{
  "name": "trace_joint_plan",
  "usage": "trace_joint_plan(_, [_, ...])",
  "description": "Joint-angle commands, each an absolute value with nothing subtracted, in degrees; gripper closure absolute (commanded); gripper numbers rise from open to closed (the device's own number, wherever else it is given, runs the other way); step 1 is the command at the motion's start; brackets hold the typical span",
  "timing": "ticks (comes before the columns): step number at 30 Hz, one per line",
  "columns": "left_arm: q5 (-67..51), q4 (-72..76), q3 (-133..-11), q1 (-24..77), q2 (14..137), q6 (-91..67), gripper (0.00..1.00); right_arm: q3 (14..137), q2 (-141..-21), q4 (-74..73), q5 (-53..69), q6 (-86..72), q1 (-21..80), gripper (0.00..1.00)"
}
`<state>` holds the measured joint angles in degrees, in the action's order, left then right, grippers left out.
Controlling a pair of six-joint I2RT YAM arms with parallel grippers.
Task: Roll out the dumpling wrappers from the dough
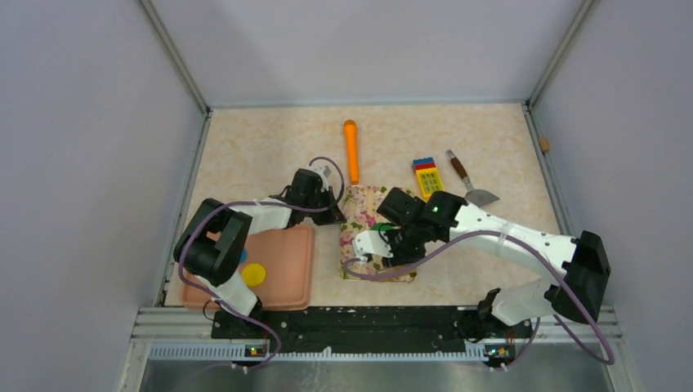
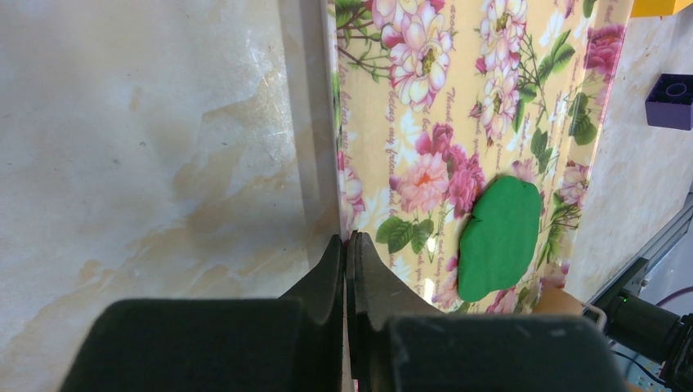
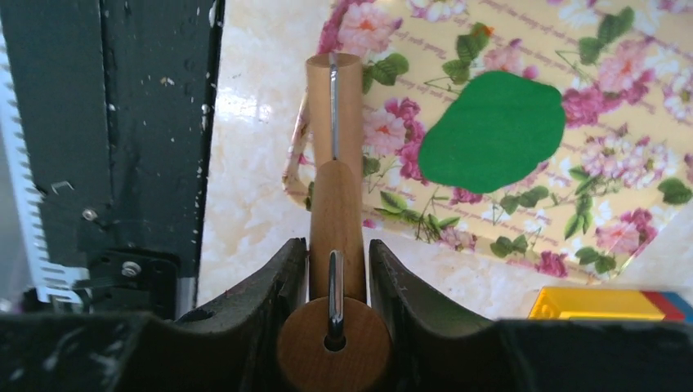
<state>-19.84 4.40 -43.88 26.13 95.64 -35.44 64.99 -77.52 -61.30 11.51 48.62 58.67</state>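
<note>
The dough [image 2: 500, 237] is a flattened dark green oval on the floral mat [image 2: 458, 106]; it also shows in the right wrist view [image 3: 494, 131]. My right gripper [image 3: 335, 253] is shut on the handle of a small wooden roller [image 3: 335, 204]. The roller's far end lies over the mat's near corner, in front of the dough and apart from it. My left gripper [image 2: 350, 243] is shut, pinching the mat's left edge. In the top view a yellow wrapper [image 1: 253, 273] and a partly hidden blue wrapper [image 1: 243, 256] lie on the pink tray [image 1: 286, 278].
An orange object [image 1: 351, 151] lies behind the mat. Stacked toy bricks [image 1: 426, 175] and a spatula [image 1: 470, 186] lie at the back right. A purple brick [image 2: 670, 100] sits beyond the mat. The black base rail [image 3: 155, 122] runs along the near edge.
</note>
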Motion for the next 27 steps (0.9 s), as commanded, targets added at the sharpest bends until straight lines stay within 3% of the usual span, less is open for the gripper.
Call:
trace_joint_plan(1, [-18.57, 4.64, -43.33, 25.3, 93.9, -33.3, 1.0, 74.35, -76.43, -58.08, 12.57, 32.92, 54.13, 1.0])
trace_joint_plan(5, [-18.85, 4.13, -43.38, 25.31, 93.86, -33.44, 1.0, 78.0, -77.07, -51.06, 22.9, 10.11, 37.08, 1.0])
trace_joint_plan(8, [-18.72, 3.98, -43.19, 25.31, 93.63, -33.49, 1.0, 74.63, -77.14, -46.9, 30.17, 1.04, 30.86, 1.0])
trace_joint_plan(16, [-18.51, 4.2, -42.7, 25.31, 93.14, -33.9, 1.0, 67.97, -80.55, -38.88, 35.48, -9.56, 26.19, 1.0])
trace_joint_plan(27, [-18.74, 4.81, -42.92, 25.31, 93.82, -35.67, 1.0, 67.19, -87.69, -37.12, 30.07, -15.0, 22.8, 1.0])
